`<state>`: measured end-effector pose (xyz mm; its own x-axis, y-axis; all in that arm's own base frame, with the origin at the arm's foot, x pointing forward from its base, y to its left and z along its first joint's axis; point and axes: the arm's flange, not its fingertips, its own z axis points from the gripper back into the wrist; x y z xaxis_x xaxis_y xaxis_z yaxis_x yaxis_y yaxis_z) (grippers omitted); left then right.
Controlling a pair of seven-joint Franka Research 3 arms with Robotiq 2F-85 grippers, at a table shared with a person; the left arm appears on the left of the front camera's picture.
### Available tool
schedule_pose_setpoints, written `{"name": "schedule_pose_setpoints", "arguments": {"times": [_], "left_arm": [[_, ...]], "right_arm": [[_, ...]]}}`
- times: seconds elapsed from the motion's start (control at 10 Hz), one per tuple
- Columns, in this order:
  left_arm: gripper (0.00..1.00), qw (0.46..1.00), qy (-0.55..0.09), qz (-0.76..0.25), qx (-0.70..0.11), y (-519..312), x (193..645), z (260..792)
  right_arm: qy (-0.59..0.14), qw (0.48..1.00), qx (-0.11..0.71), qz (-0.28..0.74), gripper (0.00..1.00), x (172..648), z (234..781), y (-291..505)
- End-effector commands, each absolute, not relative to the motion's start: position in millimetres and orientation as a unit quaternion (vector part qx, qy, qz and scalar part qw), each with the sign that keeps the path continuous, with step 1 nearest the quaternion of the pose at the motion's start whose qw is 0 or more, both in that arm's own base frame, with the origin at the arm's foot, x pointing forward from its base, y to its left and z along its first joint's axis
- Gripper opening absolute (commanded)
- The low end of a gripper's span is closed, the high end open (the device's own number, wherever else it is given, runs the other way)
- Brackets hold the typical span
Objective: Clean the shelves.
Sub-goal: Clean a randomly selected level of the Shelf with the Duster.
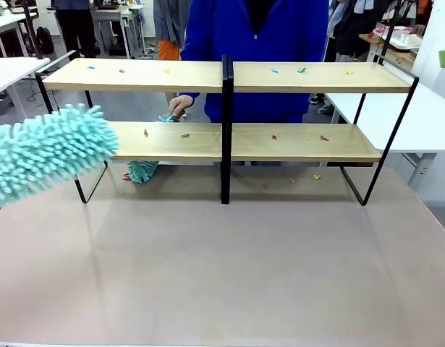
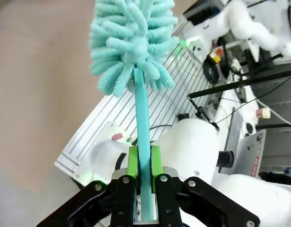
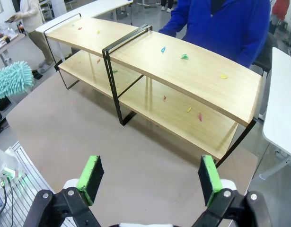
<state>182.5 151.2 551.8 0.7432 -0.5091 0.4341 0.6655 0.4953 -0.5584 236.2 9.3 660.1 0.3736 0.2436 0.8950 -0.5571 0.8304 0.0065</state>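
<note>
The brown table (image 1: 222, 275) runs wide across the foreground, matte and evenly lit. At its far side stands a person in a bright blue top (image 1: 258, 43), facing it. One white table (image 1: 9, 72) sits off its far left corner. A second white table (image 1: 432, 116) lies near its right edge, on a pale leg. Farther behind the table's far side, a person in dark clothes (image 1: 76, 25) stands by cluttered workbenches (image 1: 117, 22).

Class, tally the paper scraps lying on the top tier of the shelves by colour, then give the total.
Blue scraps: 2
Yellow scraps: 2
Red scraps: 1
Green scraps: 1
Total on the top tier of the shelves: 6
</note>
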Motion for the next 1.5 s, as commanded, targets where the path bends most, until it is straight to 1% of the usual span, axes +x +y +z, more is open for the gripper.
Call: {"name": "schedule_pose_setpoints", "arguments": {"times": [0.0,0.2,0.5,0.6,0.8,1.0,1.4], "left_arm": [[0.12,0.870,-0.081,-0.349,-0.339,110,205,559],[0.12,0.881,-0.060,-0.331,-0.332,64,231,573],[0.12,0.904,-0.031,-0.309,-0.293,-8,261,581],[0.12,0.914,-0.027,-0.287,-0.285,-32,259,585],[0.12,0.915,-0.037,-0.304,-0.261,-82,238,590],[0.12,0.915,-0.039,-0.314,-0.251,-104,242,594],[0.12,0.947,-0.067,-0.209,-0.235,-111,286,591]], "right_arm": [[-0.503,0.814,0.157,0.246,1.00,236,660,9],[-0.503,0.814,0.157,0.246,1.00,236,660,9],[-0.503,0.814,0.157,0.246,1.00,236,660,9],[-0.503,0.814,0.157,0.246,1.00,236,660,9],[-0.503,0.814,0.157,0.246,1.00,236,660,9],[-0.503,0.814,0.157,0.246,1.00,236,660,9],[-0.503,0.814,0.157,0.246,1.00,236,660,9]]}}
